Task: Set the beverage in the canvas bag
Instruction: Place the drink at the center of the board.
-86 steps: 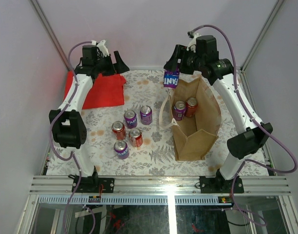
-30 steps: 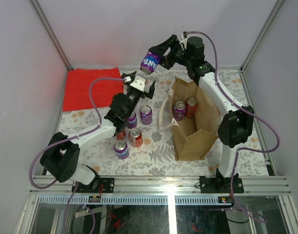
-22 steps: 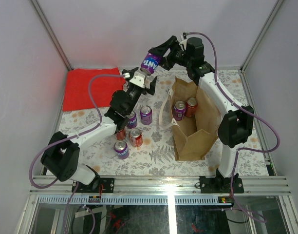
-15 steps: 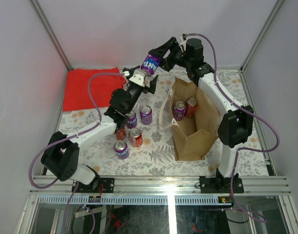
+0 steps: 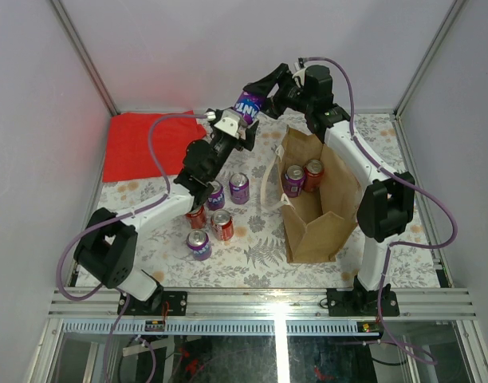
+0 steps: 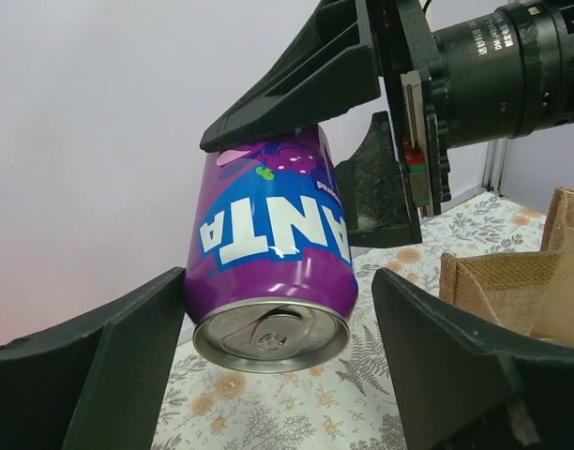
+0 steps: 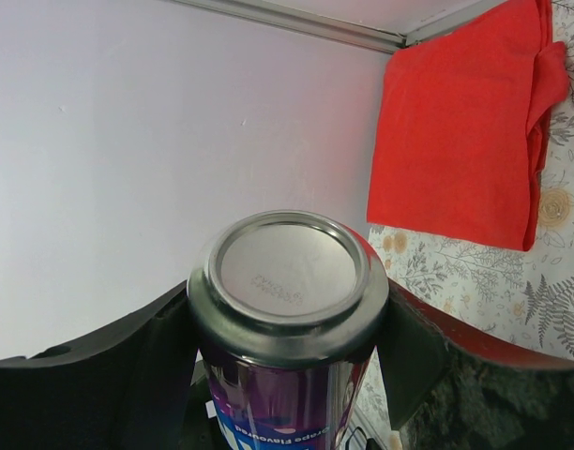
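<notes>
My right gripper (image 5: 254,94) is shut on a purple Fanta can (image 5: 247,104) and holds it tilted in the air, left of and beyond the canvas bag (image 5: 330,209). The right wrist view shows the can's base (image 7: 287,272) between my right fingers (image 7: 128,375). My left gripper (image 5: 233,128) is open around the can's top end. In the left wrist view the can (image 6: 273,253) hangs between my spread left fingers (image 6: 128,347), with gaps on both sides. The tan bag stands open and holds a purple can (image 5: 294,180) and a red can (image 5: 313,172).
Several cans stand on the floral table left of the bag: purple ones (image 5: 239,187) (image 5: 199,244) and red ones (image 5: 222,225) (image 5: 196,215). A flat red cloth (image 5: 136,148) lies at the back left. The bag's cream strap (image 5: 268,187) hangs on its left side.
The right gripper carried the can leftward from above the bag. The left arm swung from the red cloth toward the can and rose until its open fingers flank it.
</notes>
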